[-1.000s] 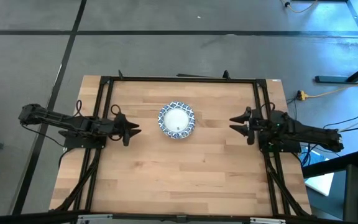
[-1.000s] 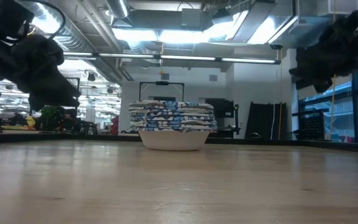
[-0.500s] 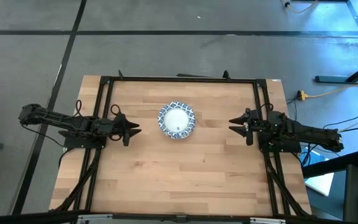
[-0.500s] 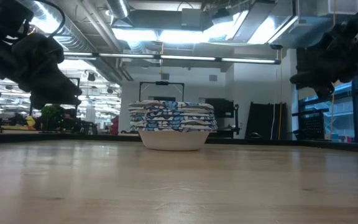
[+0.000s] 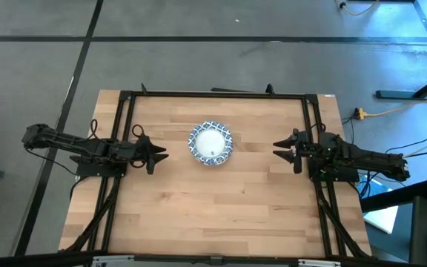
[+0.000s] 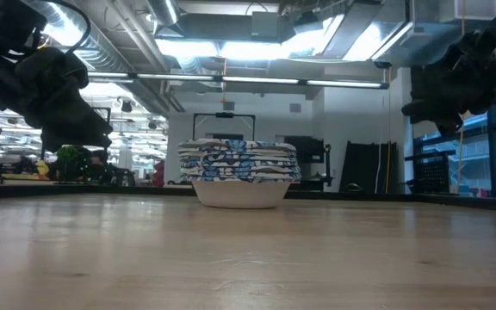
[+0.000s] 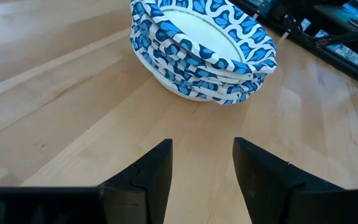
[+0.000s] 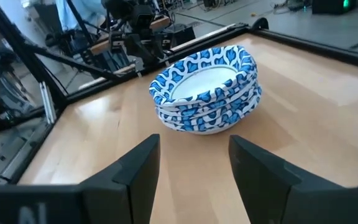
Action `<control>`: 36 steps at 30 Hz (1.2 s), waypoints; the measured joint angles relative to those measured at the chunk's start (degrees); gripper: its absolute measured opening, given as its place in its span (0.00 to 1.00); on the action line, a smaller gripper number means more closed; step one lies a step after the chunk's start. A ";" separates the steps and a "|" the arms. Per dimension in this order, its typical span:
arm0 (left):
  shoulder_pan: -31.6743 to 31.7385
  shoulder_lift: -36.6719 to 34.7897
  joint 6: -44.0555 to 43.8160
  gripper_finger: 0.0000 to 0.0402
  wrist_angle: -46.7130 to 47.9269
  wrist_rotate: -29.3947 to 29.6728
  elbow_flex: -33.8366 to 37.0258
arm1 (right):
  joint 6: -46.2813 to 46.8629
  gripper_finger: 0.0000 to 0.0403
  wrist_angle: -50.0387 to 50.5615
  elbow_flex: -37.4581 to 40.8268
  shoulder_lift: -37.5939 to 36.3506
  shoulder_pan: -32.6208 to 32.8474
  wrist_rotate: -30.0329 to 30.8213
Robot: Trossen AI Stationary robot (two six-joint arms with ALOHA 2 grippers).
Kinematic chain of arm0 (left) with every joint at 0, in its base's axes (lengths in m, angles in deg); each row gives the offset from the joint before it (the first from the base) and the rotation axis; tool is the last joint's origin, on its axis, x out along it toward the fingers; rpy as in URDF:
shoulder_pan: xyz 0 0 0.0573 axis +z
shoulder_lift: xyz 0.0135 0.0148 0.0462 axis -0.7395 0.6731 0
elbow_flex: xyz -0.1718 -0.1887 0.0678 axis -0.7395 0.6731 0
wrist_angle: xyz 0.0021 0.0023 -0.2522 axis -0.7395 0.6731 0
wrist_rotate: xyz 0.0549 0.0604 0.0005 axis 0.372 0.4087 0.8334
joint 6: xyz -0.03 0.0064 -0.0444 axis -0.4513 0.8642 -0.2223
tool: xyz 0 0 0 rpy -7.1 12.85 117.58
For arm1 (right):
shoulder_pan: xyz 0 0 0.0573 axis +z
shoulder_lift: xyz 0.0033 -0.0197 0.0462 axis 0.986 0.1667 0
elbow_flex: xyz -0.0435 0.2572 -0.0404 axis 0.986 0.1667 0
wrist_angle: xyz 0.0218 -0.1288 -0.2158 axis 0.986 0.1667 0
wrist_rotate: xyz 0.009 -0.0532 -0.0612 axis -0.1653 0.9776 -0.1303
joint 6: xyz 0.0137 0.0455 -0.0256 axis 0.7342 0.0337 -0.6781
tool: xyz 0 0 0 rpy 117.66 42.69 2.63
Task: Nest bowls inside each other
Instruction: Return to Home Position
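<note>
Several blue-and-white patterned bowls sit nested in one stack (image 5: 211, 143) on the table's middle, toward the far edge; the bottom bowl's base rests on the wood (image 6: 239, 195). The stack also shows in the left wrist view (image 7: 204, 53) and the right wrist view (image 8: 207, 90). My left gripper (image 5: 164, 154) hovers left of the stack, open, fingers pointing at it. My right gripper (image 5: 277, 147) hovers right of the stack, open, also pointing at it. Neither touches the bowls.
A black frame (image 5: 213, 94) runs along the table's far edge and down both sides. Bare wood (image 5: 213, 208) spreads between the stack and the near edge. Both arms sit over the table's side rails.
My right gripper dipped slightly, then held still. The bowls and my left gripper have not moved.
</note>
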 joint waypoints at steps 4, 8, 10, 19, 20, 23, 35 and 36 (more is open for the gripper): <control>0.00 0.00 0.02 0.40 0.02 0.00 0.00 | 3.05 0.48 0.00 0.00 0.00 0.00 0.04; 0.00 0.00 0.02 0.41 0.02 0.00 0.00 | 3.13 0.48 0.00 0.00 0.00 0.00 0.03; 0.00 0.00 0.02 0.40 0.01 0.00 0.00 | 3.01 0.48 0.00 0.00 0.00 0.00 0.02; -0.01 0.00 0.04 0.41 0.00 0.02 0.00 | 3.03 0.48 0.02 0.00 0.00 0.00 0.02; 0.00 0.00 0.04 0.41 0.01 0.02 0.00 | 3.01 0.48 0.02 0.00 0.00 0.00 0.02; 0.00 0.00 0.04 0.41 0.02 0.02 0.00 | 3.01 0.48 0.02 0.00 0.00 0.00 0.02; -0.01 0.00 0.05 0.41 0.02 0.02 0.00 | 3.00 0.48 0.04 0.00 0.00 -0.01 0.02; 0.00 0.00 0.07 0.41 0.01 0.02 0.00 | 2.99 0.48 0.04 0.00 0.00 -0.01 0.01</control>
